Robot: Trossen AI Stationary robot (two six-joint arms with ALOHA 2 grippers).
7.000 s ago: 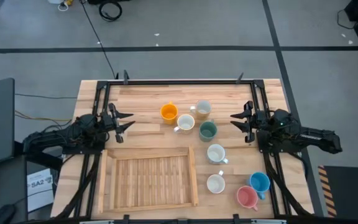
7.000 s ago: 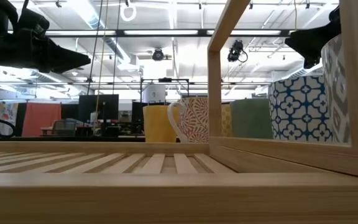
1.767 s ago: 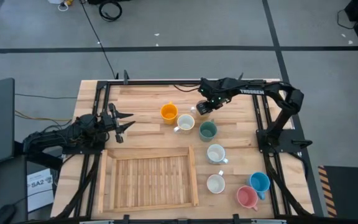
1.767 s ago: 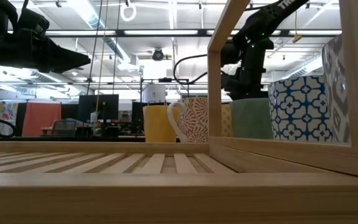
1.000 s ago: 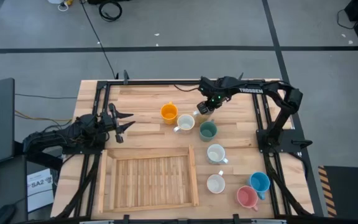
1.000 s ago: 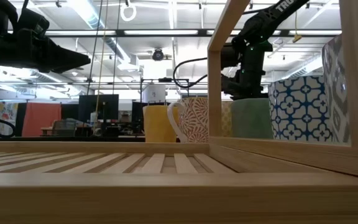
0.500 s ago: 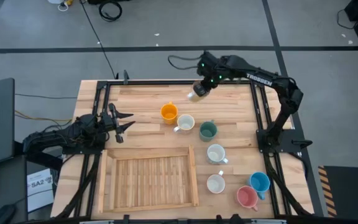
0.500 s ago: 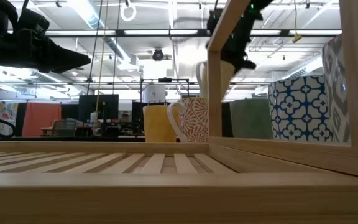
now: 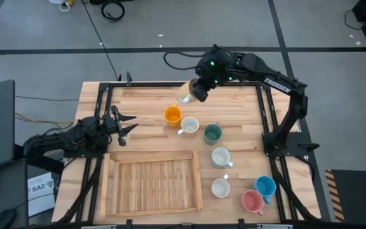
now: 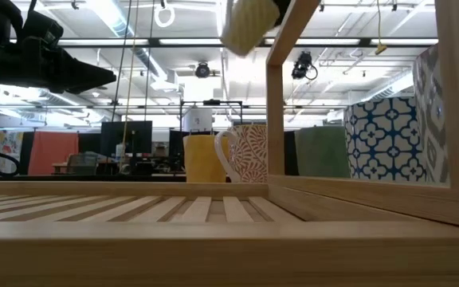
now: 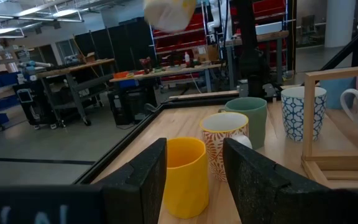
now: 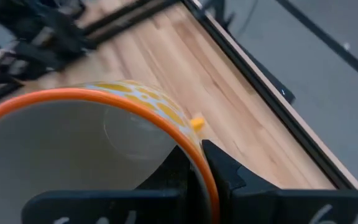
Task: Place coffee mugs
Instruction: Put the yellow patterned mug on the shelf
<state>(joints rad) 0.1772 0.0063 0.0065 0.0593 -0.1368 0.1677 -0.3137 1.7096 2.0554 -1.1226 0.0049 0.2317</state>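
**Now: cream mug aloft near the table's far edge**

Overhead, the right gripper (image 9: 197,89) is pinching the rim of a cream mug (image 9: 185,93), holding it tilted, high above bare boards behind the orange mug (image 9: 173,115). The left gripper (image 9: 127,124) is idling, spread, beside the wooden tray (image 9: 152,184).

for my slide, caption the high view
Right end effector holds a pale mug above the table's far edge.

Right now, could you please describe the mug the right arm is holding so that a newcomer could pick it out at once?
Start at the wooden table and look to its far edge, above the cluster of mugs. There the right gripper holds a cream mug in the air by its rim. Unlike every other mug, it is off the table and tilted, and it has a yellow pattern and an orange rim.
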